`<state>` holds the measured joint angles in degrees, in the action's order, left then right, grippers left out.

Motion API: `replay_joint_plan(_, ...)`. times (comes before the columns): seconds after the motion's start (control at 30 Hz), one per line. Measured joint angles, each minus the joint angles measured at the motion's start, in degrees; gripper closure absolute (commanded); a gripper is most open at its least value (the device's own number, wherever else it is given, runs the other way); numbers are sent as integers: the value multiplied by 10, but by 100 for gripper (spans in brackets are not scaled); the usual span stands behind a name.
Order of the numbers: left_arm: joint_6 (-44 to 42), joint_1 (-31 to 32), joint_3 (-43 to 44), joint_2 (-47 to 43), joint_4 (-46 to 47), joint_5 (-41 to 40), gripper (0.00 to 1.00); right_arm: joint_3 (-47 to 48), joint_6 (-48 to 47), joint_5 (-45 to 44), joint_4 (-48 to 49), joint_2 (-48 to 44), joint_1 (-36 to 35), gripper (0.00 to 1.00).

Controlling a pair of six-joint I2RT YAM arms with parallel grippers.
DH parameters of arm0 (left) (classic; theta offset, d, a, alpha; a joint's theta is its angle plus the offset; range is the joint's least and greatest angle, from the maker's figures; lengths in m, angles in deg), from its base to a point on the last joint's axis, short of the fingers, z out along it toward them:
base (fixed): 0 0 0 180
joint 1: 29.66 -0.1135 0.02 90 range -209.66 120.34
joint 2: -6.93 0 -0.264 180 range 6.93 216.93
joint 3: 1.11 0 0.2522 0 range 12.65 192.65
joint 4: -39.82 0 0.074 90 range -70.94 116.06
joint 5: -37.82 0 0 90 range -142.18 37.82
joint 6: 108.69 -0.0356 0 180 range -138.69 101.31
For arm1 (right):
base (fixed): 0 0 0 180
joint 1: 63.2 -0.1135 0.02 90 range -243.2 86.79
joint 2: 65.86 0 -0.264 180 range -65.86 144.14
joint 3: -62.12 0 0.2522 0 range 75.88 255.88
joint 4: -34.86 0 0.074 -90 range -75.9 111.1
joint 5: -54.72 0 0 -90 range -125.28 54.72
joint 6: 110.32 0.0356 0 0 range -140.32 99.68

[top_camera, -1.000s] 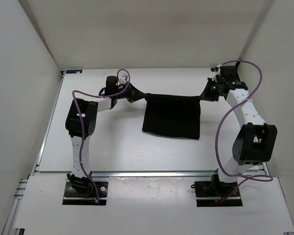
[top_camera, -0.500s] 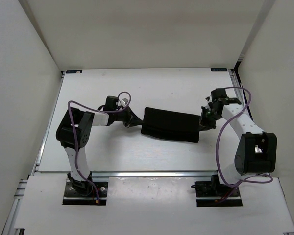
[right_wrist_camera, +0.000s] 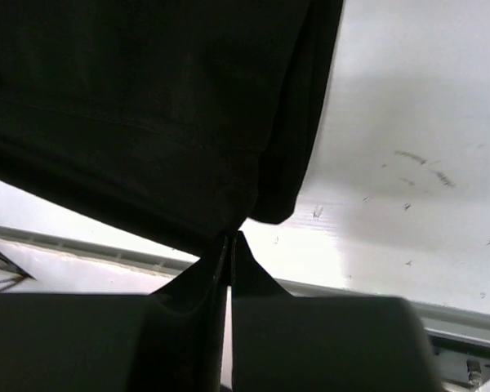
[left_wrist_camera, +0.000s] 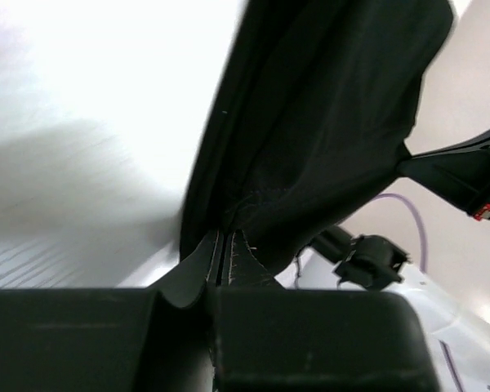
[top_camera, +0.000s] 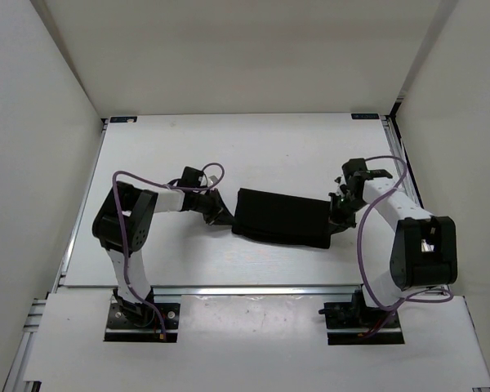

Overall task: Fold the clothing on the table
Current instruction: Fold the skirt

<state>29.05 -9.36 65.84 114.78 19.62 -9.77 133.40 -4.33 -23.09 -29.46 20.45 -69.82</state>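
The clothing (top_camera: 282,219), plain black fabric, lies on the white table (top_camera: 253,143) as a low folded band slanting slightly down to the right. My left gripper (top_camera: 227,219) is at its left end, low over the table. In the left wrist view its jaws (left_wrist_camera: 223,245) stand almost together, with a stitched edge of the clothing (left_wrist_camera: 327,122) pinched between them. My right gripper (top_camera: 336,214) is at the right end. Seen from the right wrist, that gripper (right_wrist_camera: 231,245) is shut on a corner of the clothing (right_wrist_camera: 147,98), which fills the upper left.
White walls enclose the table on three sides. A metal rail (top_camera: 253,290) runs along the near edge, with both arm bases in front of it. Purple cables (top_camera: 367,237) loop off each arm. The right arm's wrist (left_wrist_camera: 465,175) shows beyond the cloth in the left wrist view.
Both grippers came down and toward the near edge. The clothing went from hanging spread between them to lying as a folded band on the table.
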Motion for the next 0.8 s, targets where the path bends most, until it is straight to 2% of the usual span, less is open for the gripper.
replay_joint_plan(0.03, -7, 1, 0, -1, -10, -3, 89, -5, 0, -1, -2, 4, -5, 100)
replay_joint_plan(0.07, -13, 2, -2, -3, -18, -5, 82, -11, -1, -1, -3, 7, -9, 98)
replay_joint_plan(0.13, -25, 5, -3, -12, -38, -9, 67, -25, -2, -3, -8, 14, -10, 81)
replay_joint_plan(0.2, -38, 8, -4, -28, -58, -17, 62, -34, -3, -14, -23, 20, -11, 69)
replay_joint_plan(0.23, -43, 8, -4, -37, -67, -21, 60, -37, -3, -19, -31, 21, -13, 66)
replay_joint_plan(0.27, -49, 8, -4, -48, -75, -24, 54, -37, -2, -27, -42, 21, -15, 64)
replay_joint_plan(0.3, -54, 8, -3, -59, -84, -26, 53, -37, -2, -34, -52, 19, -18, 58)
replay_joint_plan(0.37, -67, 8, -1, -88, -110, -33, 57, -28, 3, -47, -81, 10, -26, 58)
replay_joint_plan(0.43, -77, 8, 7, -122, -138, -50, 64, -3, 8, -57, -111, -7, -34, 59)
replay_joint_plan(0.47, -81, 9, 16, -139, -151, -58, 76, 15, 12, -61, -124, -17, -37, 66)
replay_joint_plan(0.5, -83, 9, 29, -151, -159, -64, 82, 39, 15, -64, -135, -25, -39, 71)
replay_joint_plan(0.57, -90, 12, 73, -161, -167, -74, 100, 87, 21, -69, -140, -36, -39, 89)
replay_joint_plan(0.6, -91, 15, 96, -158, -163, -76, 100, 106, 21, -70, -137, -35, -37, 95)
replay_joint_plan(0.7, -80, 32, 142, -129, -120, -68, 100, 136, 29, -75, -116, -7, -28, 100)
replay_joint_plan(0.8, -56, 51, 152, -76, -75, -56, 100, 138, 31, -78, -86, 54, -25, 100)
